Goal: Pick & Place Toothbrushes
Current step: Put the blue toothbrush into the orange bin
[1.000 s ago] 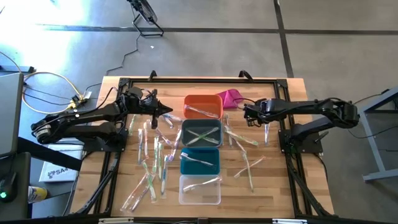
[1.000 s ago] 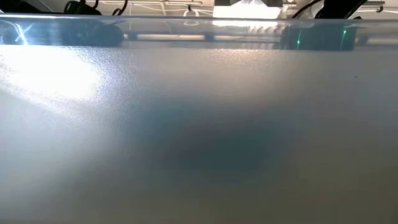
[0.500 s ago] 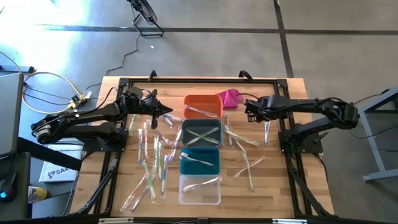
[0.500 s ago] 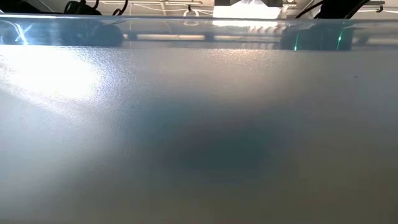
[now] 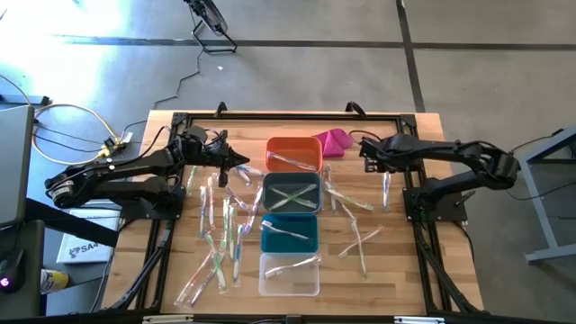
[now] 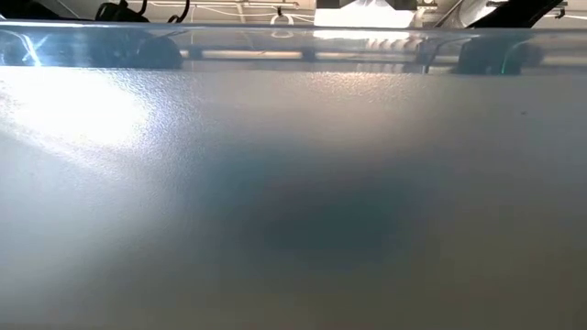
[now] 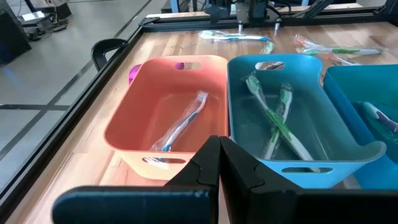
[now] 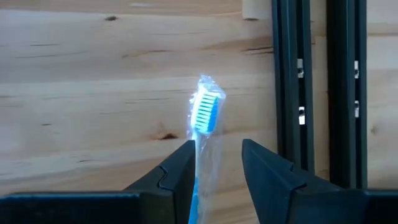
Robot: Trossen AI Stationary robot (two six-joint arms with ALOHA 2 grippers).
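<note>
Grey concrete floor surrounds a wooden desk [image 5: 396,270] edged with a black frame. Down the middle of the desk runs a row of four bins: an orange bin [image 5: 293,155] nearest the far edge, then a grey bin [image 5: 292,194], a teal bin [image 5: 289,233] and a clear bin [image 5: 289,274] nearest the near edge. A magenta cloth lump [image 5: 334,141] lies just beside the orange bin's far right corner.

Wrapped toothbrushes [image 5: 220,236] lie scattered on the left half of the desk, with more to the right of the bins. One lies in the orange bin, two cross in the grey bin, and one each lies in the teal and clear bins.

The right gripper [image 5: 367,155] hangs near the far edge, right of the cloth. Its jaws stand apart, straddling a blue-bristled toothbrush [image 8: 204,118] that lies on the wood beside the black frame rail; whether the fingers touch the wrapper cannot be told.

The left gripper [image 5: 241,162] hovers just left of the orange bin, jaws pressed together and holding nothing.

The low view shows mostly a blurred grey surface.
</note>
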